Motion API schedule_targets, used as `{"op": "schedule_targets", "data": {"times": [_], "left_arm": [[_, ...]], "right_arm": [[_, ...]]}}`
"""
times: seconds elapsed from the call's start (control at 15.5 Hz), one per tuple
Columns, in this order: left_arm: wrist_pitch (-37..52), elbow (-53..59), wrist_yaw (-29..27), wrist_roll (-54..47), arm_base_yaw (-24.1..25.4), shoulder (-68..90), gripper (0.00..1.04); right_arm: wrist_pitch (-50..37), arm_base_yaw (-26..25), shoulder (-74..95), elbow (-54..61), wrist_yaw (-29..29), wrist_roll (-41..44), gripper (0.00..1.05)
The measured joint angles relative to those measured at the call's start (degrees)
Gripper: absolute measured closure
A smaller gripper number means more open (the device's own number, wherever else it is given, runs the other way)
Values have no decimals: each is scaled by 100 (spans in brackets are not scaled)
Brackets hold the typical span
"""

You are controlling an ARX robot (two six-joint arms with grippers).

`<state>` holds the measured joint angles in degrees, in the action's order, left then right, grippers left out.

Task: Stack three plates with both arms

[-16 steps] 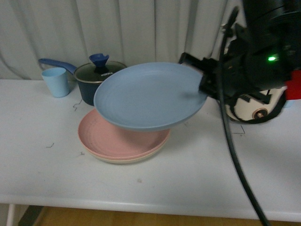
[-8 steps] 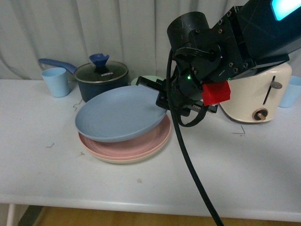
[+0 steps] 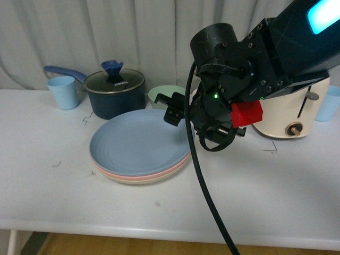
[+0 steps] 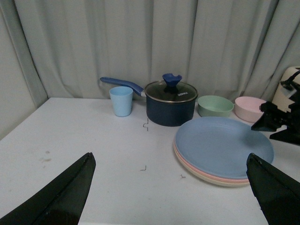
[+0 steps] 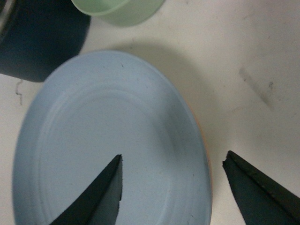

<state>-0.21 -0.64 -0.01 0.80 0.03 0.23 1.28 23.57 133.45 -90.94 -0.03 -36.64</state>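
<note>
Three plates sit stacked on the white worktop (image 3: 48, 186): blue plate (image 3: 139, 143) on top, pink plate (image 3: 159, 173) under it, beige plate (image 3: 135, 180) lowest. The right gripper (image 3: 178, 109) hangs over the stack's far rim with jaws spread wide, holding nothing. The left gripper (image 4: 171, 187) is also wide apart, well back from the plates. Small white lettering on the dark saucepan's (image 3: 117, 95) lid is too blurred to read.
</note>
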Motion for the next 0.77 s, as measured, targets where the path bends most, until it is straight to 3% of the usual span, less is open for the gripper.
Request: {"op": "schedule_targets", "data": {"times": [0.19,0.32,0.39,0.45,0.51,0.64,0.77], "left_arm": [[0,0,0,0,0,0,7],[0,0,0,0,0,0,7],[0,0,2,0,0,0,7],[0,0,-2,0,0,0,7],[0,0,-2,0,0,0,7],[0,0,4,-2,0,0,7],[0,0,2,0,0,0,7]], "right_arm": [[-752,-280,-1141,914,-149,22,6],[-1399,-566,-2044,1648,-245,81,8],[-3176,-682,-2450,2524,688,859,19],[-4319,-911,-3088,3648,1097,1895,32],[-4911,-1252,-3805,4583,1023,2597,43],[-5506,-1700,-5333,5991,898,3340,69],[-5510,-1692,-5685,6848,621,3536,92]]}}
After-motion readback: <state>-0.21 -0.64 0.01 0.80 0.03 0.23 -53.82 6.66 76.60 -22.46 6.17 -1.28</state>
